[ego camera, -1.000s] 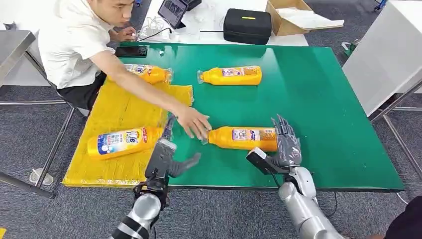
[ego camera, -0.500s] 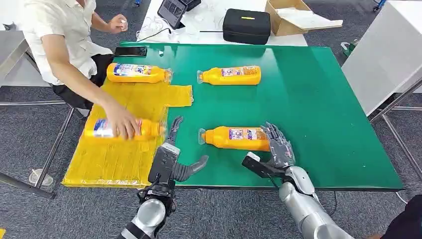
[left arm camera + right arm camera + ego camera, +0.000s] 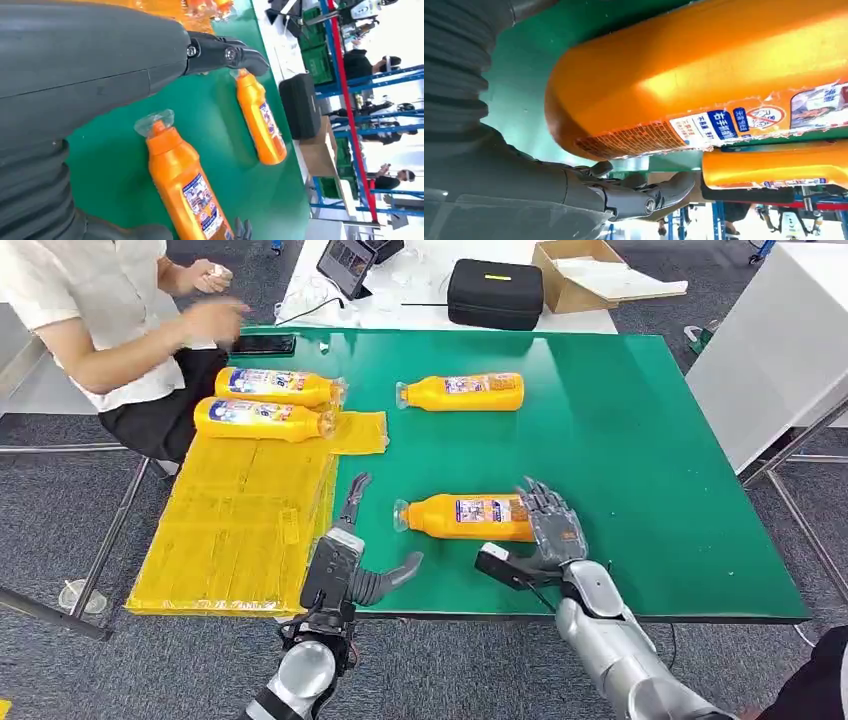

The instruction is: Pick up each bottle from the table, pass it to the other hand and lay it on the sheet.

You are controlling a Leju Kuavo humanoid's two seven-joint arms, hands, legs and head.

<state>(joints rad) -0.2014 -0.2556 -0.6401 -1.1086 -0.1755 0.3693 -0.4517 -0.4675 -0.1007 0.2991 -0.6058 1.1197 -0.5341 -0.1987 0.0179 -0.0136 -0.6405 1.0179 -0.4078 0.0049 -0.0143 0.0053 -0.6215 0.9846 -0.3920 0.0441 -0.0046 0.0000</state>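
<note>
A green table (image 3: 640, 440) fills the middle of the head view, with a yellow sheet (image 3: 240, 520) spread over its left part and hanging a little past the left edge. Four orange bottles lie on their sides. The nearest bottle (image 3: 465, 517) lies on the bare green surface near the front edge, its clear cap pointing left toward the sheet and its base to the right. The robot's right hand (image 3: 545, 535) is at that base, its dark fingers (image 3: 545, 510) raised and spread against the bottle's right end and its thumb low on the near side; the fingers have not closed round it, so the hand is wide and holds nothing. In the right wrist view the bottle's rounded base sits just beside the palm, with the fingers reaching under it. The robot's left hand (image 3: 345, 560) rests over the table's front edge, between the sheet and the nearest bottle's cap, fingers apart and empty, one finger pointing away and the thumb out to the right. A second bottle (image 3: 462, 391) lies on the green surface farther back, cap to the left. Two more bottles (image 3: 270, 402) lie side by side at the far end of the sheet, caps to the right. A person in a white shirt (image 3: 95, 305) sits at the far left corner, one hand (image 3: 215, 318) raised above the table near a black phone (image 3: 262, 343).
</note>
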